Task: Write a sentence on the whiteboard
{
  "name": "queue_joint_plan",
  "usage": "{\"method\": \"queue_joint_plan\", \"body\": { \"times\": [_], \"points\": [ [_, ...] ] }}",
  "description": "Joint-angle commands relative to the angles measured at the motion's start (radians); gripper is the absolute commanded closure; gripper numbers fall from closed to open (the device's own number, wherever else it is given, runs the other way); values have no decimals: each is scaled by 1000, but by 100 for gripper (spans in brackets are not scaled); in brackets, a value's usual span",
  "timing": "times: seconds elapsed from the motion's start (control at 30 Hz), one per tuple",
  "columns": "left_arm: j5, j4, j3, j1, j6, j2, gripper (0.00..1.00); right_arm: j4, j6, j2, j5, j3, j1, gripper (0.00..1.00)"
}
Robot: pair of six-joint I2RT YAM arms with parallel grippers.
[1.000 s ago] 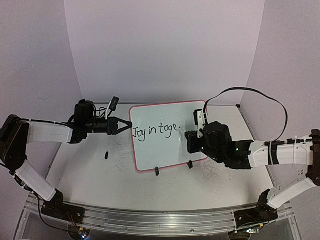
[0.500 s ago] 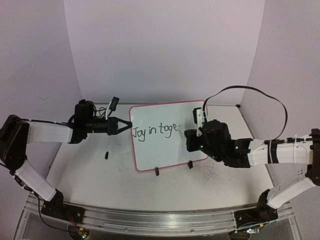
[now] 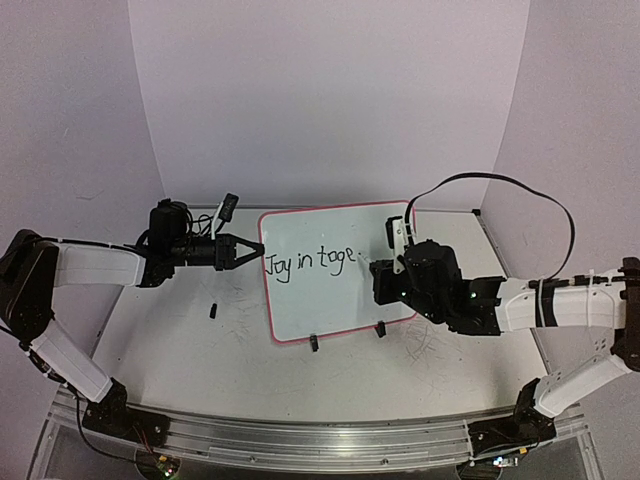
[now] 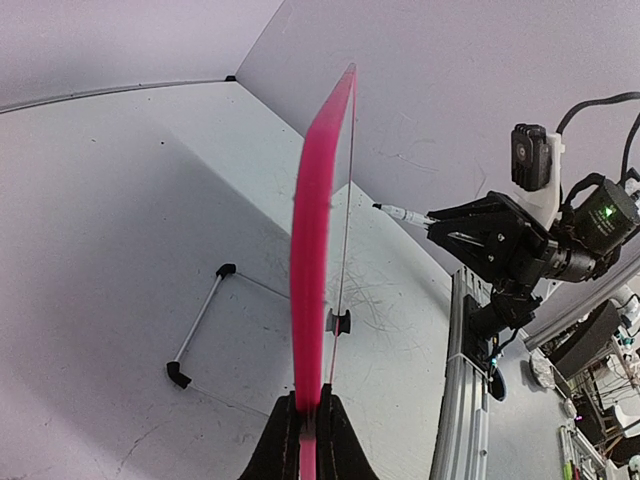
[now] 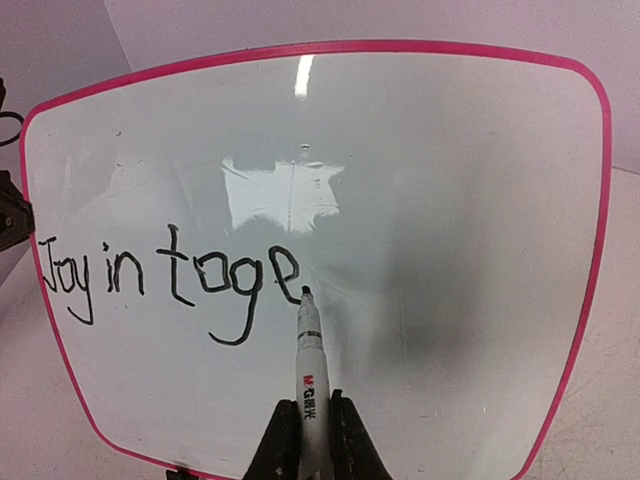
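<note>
Whiteboard point(image 3: 330, 305): we saw it near the middle of the table point(image 3: 200, 375), propped on edge on two black clip feet point(image 3: 313, 343), its written face turned toward the arms.
Rim: thin and red-pink, with rounded corners; in the left wrist view we saw the board only edge-on, so its face was hidden there.
Writing point(image 5: 170, 275): we read "Joy in toge" in black, starting at the board's left side and running toward the middle.
Left gripper point(image 3: 245, 252): it was clamped on the board's left rim, level with the start of the writing, fingers pinching the rim from both sides.
Right gripper point(image 5: 305, 430): its fingers were closed around a marker point(image 5: 308, 350) held by the barrel, tip pointing at the board.
Marker tip: it met the board just right of the last "e".
In the way: from above, the right wrist and its camera covered the board's lower right part and most of the marker.
Behind the board: a thin pale rod with black ends point(image 4: 200, 325) was part of the board's own stand.
Cable point(image 3: 500, 185): a black loop arched over the right arm, clear of the board.
Rail point(image 3: 300, 435): a metal rail ran along the table's near edge and carried both arm bases.
</note>
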Motion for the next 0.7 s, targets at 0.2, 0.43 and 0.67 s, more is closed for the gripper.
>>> {"method": "queue_joint_plan", "body": {
  "times": [0.2,0.43,0.67],
  "points": [
    [-10,-9,40,-13,24,-25,100,9,-12,-8,-2,32,0,100],
    [-13,-15,41,-16,29,-25,100,10,2,-14,18,20,-1,100],
    [-17,-25,42,-18,36,-25,100,10,6,-27,11,6,-16,100]
  ]
}}
